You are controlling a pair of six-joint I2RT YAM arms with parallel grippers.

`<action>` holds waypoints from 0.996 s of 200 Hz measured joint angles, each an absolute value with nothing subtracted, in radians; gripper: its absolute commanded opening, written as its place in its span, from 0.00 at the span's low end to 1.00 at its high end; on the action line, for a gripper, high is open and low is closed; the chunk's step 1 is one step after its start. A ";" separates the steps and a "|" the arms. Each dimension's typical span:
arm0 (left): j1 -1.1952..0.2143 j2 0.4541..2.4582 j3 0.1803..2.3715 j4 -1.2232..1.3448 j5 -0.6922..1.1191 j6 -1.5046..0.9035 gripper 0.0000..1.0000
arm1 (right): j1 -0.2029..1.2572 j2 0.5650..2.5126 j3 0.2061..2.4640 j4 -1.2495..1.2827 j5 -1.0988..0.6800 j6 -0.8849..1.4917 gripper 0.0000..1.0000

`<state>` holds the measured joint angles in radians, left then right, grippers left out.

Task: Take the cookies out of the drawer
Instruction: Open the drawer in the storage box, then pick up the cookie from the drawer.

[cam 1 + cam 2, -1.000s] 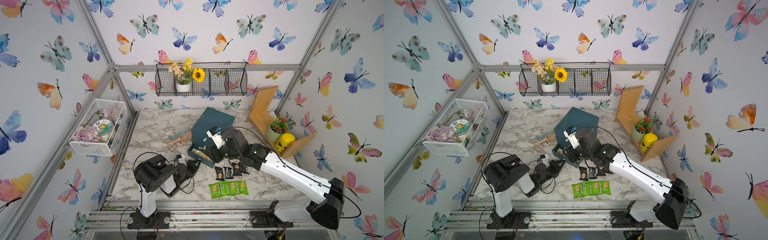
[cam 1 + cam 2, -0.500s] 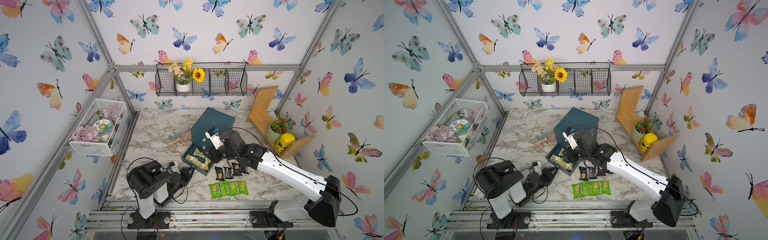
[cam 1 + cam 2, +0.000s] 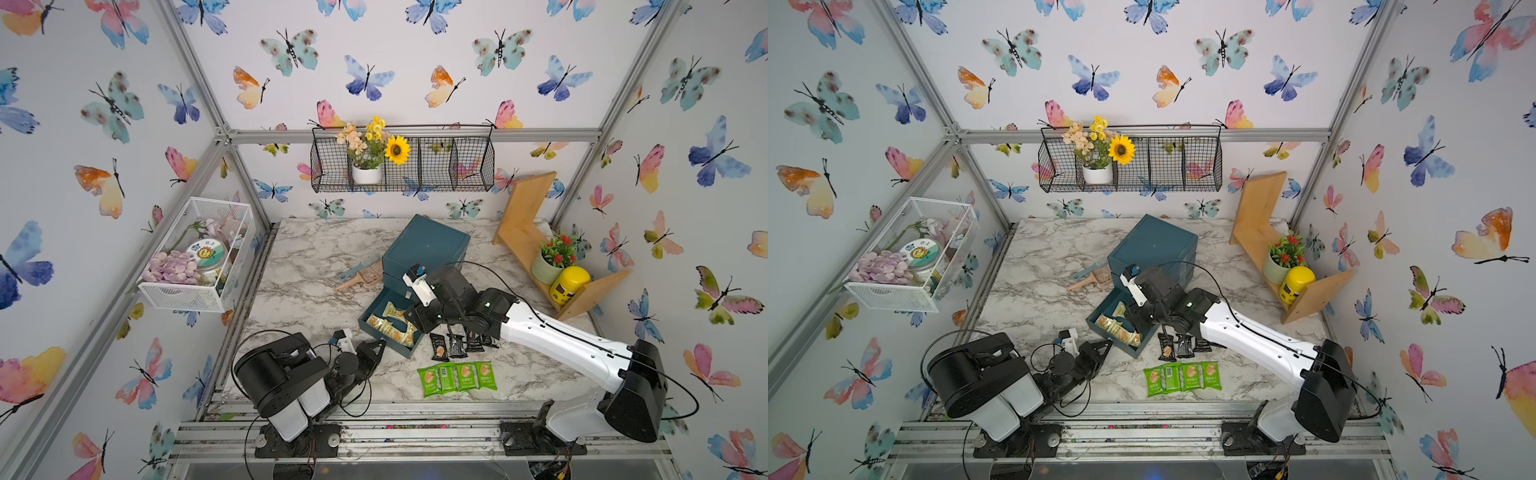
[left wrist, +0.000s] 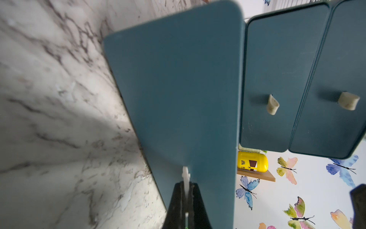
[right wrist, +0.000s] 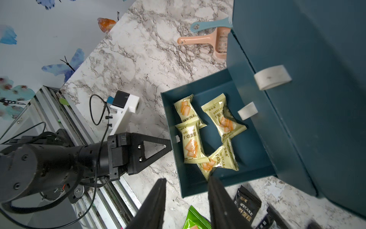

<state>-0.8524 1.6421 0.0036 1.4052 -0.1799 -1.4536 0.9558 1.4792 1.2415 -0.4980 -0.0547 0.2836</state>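
Currently the left gripper [image 5: 168, 142] is clamped on the pull tab [image 4: 185, 174] of the drawer [image 5: 247, 177]; its open top is exposed. Four yellow cookies [image 5: 191, 145] lie inside, just below the half-spread, empty right gripper [image 5: 187, 178] above one wall.

Four pale yellow packets [image 5: 191, 144] in the drawer [image 5: 251, 152], four green packets [image 3: 457, 377], four black packets [image 3: 439, 347] on the desk [image 3: 316, 266], two scoops [image 5: 198, 40]

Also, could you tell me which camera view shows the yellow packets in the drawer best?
The right wrist view: four yellow packets lie in the open drawer, print readable. Both top views show the packets small, without detail. The left wrist view shows only the drawer front, no packets.
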 measured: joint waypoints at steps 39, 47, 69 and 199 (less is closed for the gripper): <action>-0.860 1.601 0.004 1.351 -0.191 -1.451 0.00 | 0.991 1.583 1.309 -0.539 0.003 0.253 0.42; -0.860 1.594 0.004 1.339 -0.196 -1.451 0.00 | 0.995 1.606 1.321 -0.547 0.013 0.249 0.43; -0.862 1.581 0.004 1.316 -0.204 -1.444 0.00 | 1.002 1.676 1.353 -0.562 0.034 0.232 0.46; -0.879 1.538 0.004 1.251 -0.213 -1.450 0.00 | 0.993 2.056 1.619 -0.643 0.184 -0.038 0.54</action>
<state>-0.8795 1.5383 0.0036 1.2510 -0.2134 -1.4498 0.9932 2.0556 1.6192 -0.6434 0.1837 -0.0380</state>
